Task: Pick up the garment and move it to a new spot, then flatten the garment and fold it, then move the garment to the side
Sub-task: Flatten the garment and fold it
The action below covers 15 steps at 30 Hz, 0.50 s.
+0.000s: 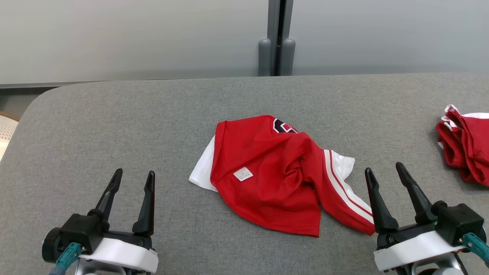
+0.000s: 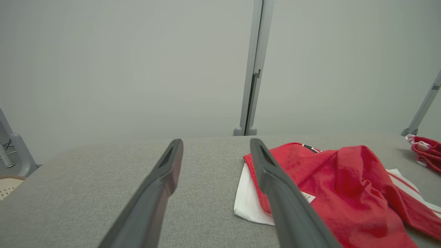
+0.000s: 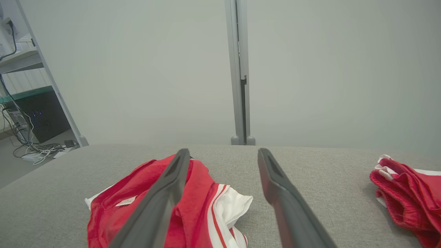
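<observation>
Head view has both arms low over the near side of the grey surface. The left fingers are toward its left edge and the right fingers toward its right, and all of them point at the far edge. The bottom of the picture cuts off the forearms behind the wrists.

Between the arms, about midway from near to far edge, lies the crumpled red garment, with white sleeves and a small white label. Its dark chest print is mostly folded under and unreadable. A second red-and-white bundle by the surface's right edge is cut off by the frame.

Both pairs of fingers stand wide apart, holding nothing and touching no cloth. The right pair sits just beside the garment's striped sleeve, and the left pair is well apart from it.
</observation>
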### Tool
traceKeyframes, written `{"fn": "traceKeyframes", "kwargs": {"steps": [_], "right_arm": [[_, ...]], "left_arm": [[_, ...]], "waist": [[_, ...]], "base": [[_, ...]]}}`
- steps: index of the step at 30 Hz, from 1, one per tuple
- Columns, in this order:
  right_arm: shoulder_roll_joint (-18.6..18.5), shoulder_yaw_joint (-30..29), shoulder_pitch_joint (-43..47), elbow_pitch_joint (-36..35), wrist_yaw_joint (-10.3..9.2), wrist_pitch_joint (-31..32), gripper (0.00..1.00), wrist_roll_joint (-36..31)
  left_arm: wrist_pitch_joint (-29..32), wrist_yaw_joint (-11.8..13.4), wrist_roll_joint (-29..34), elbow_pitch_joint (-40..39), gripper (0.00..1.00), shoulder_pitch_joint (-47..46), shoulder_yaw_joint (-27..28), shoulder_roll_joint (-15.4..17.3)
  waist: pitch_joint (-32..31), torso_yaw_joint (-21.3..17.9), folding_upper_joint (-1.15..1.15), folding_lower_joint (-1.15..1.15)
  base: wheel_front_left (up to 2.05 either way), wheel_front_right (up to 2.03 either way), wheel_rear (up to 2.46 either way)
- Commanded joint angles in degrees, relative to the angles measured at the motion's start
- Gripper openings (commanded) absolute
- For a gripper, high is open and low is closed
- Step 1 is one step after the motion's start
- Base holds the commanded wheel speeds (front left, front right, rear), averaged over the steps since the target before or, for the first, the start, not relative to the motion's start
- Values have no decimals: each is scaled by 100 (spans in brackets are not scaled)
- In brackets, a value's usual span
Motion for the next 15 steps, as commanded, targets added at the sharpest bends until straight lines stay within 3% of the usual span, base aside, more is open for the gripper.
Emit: {"fn": "traceKeyframes", "kwargs": {"steps": [1,15], "right_arm": [[-5,-3,32,-32,-2,12,100,15],[6,56,-54,-18,-2,50,100,42]], "left_arm": [[8,22,-7,-17,100,14,7,20],[57,-37,20,36,100,-194,-139,28]], "waist": [[-1,-1,0,0],[68,1,0,0]], "base": [[0,0,0],[0,0,0]]}}
